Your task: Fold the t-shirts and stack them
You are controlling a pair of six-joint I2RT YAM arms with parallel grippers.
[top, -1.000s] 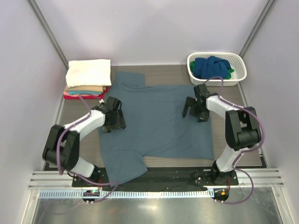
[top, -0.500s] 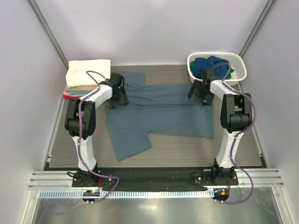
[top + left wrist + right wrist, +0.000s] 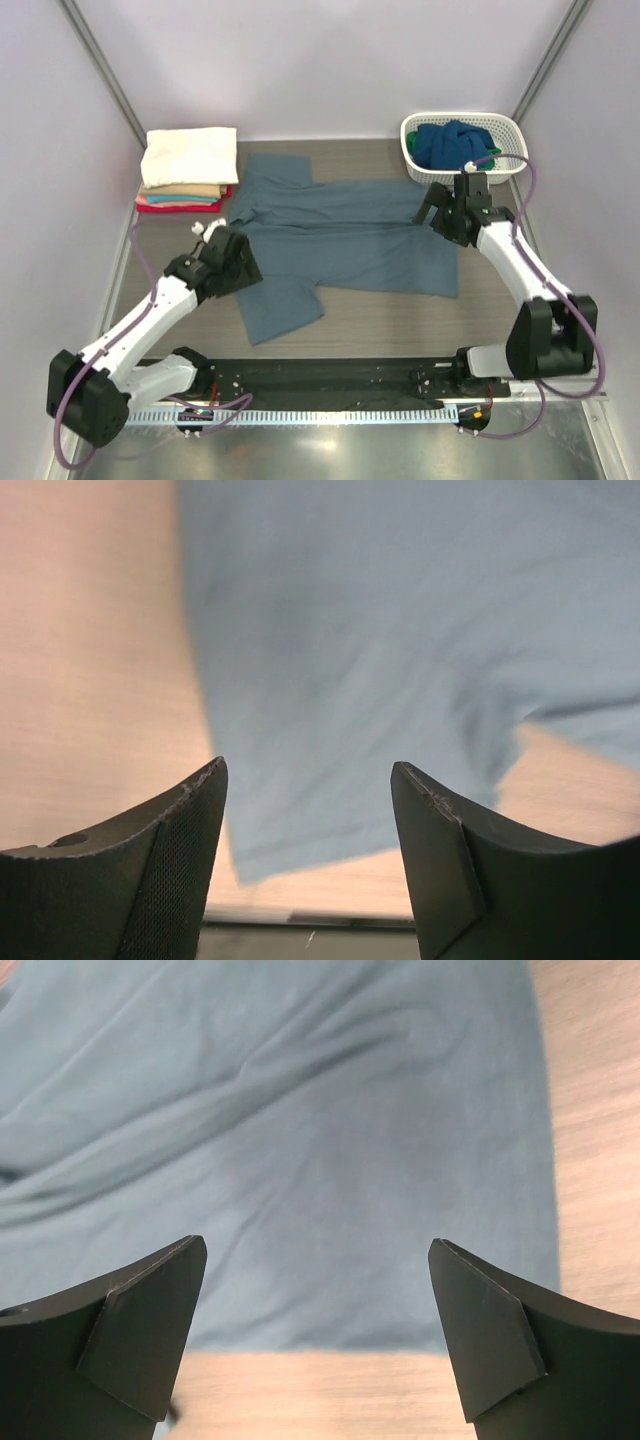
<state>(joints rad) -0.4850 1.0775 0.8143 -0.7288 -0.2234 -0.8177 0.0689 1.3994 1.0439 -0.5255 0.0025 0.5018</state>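
Shirts already folded make a stack [image 3: 188,170] just off the far left corner of the grey-blue shirt [image 3: 345,235], a cream one on top with tan and red layers under it. The left gripper [image 3: 235,262] hangs over the grey-blue shirt's left edge, near where one sleeve [image 3: 282,310] juts toward the arm bases. In its wrist view the left gripper [image 3: 310,770] stands moderately open: the dark fingers [image 3: 180,830] are apart with nothing between them, and only blurred shirt cloth and bare table show beyond. The tips are above the cloth, not touching it. The grey-blue shirt itself lies as a wide, wrinkled band across the middle of the wooden table [image 3: 400,310], its other sleeve pointing to the far side at the left. Over the shirt's far right corner sits the right gripper [image 3: 447,215]. Its wrist view shows the right gripper [image 3: 318,1245] spread wide, holding nothing, with the shirt's [image 3: 300,1140] hem and right edge plain below it. Just beyond that corner stands a white basket [image 3: 508,128] holding a crumpled dark blue shirt [image 3: 450,140] with a bit of green beside it.
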